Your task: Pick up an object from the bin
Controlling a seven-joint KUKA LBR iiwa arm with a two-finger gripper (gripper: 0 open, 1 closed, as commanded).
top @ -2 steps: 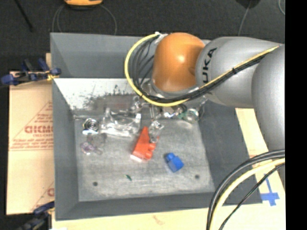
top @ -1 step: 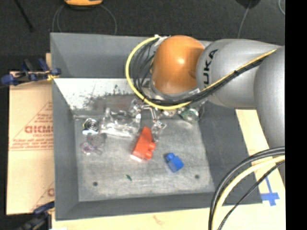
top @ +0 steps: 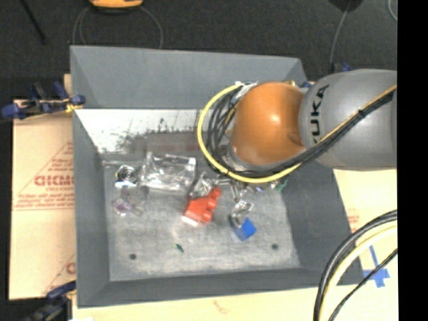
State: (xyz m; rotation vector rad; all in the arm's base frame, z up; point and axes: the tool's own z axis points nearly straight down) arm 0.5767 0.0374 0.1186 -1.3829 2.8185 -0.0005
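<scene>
Approach seems the step in hand: the orange wrist cover [top: 264, 122] hangs by the bin's [top: 134, 273] right wall, above a red block [top: 202, 208] and a blue block [top: 246, 230] mid-floor. Whether the jaws are open cannot be told. Next, a centred descent; bare floor lies toward the near edge, while clear plastic [top: 164, 172] crowds the left.
</scene>
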